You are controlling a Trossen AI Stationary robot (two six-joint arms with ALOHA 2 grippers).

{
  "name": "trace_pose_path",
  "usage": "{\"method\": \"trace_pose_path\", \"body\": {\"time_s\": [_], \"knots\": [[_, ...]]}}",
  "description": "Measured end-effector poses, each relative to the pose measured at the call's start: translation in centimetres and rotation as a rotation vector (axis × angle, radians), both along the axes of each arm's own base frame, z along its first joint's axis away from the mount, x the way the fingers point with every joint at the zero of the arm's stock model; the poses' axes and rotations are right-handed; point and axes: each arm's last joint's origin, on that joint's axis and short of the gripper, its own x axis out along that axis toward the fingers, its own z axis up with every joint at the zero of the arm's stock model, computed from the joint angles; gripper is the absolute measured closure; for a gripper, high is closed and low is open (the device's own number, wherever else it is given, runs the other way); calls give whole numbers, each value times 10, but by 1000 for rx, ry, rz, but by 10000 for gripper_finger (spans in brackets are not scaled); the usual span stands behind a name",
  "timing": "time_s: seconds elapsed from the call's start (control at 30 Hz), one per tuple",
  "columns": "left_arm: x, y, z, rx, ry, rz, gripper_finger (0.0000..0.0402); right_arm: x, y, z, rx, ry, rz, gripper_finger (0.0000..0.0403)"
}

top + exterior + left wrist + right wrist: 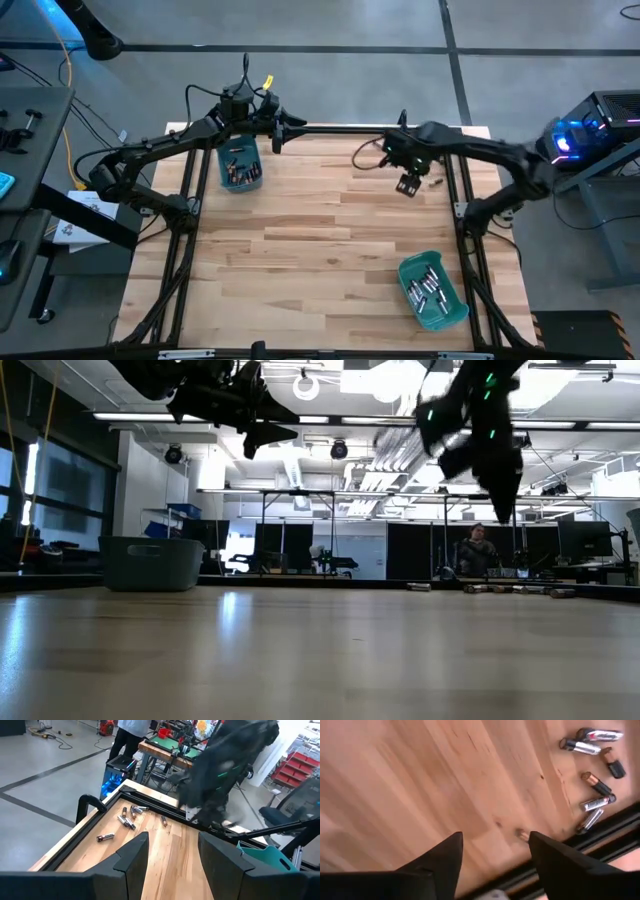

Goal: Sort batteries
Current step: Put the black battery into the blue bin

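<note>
High view, left to right: the left gripper (275, 135) hangs over the far left of the wooden table (300, 270), just beside a teal bin (240, 166) that holds several dark batteries (238, 170). Its fingers (134, 854) stand spread with nothing between them, as the left wrist view shows; past them a scatter of loose batteries (127, 817) lies near the table's black edge rail (150, 800).

Toward the far right, the right gripper (407, 184) hovers above the tabletop, close to that same scatter. In the right wrist view its fingers (442, 857) are parted and empty over bare wood, with one small copper-tipped battery (522, 835) lying between their tips and six more cells (597, 767), some silvery, some dark with copper ends, grouped beside the rail.

Near the front right corner sits a second teal bin (433, 291) filled with silvery batteries (428, 288).
</note>
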Motion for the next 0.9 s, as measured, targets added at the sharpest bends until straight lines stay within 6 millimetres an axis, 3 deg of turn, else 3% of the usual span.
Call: {"method": "trace_pose_path", "body": {"time_s": [0.17, 0.4, 0.6, 0.9], "knots": [[0, 0, 0, -10, -1, 2, 236, 2, -32, -42, 110, 282, 143, 140], [0, 0, 0, -34, -4, 7, 236, 9, -50, -84, 124, 515, 222, 128], [0, 0, 0, -34, -4, 7, 236, 8, -50, -113, 178, 604, 289, 128], [0, 0, 0, -34, -4, 7, 236, -21, -34, -150, 169, 756, 344, 128]]}}
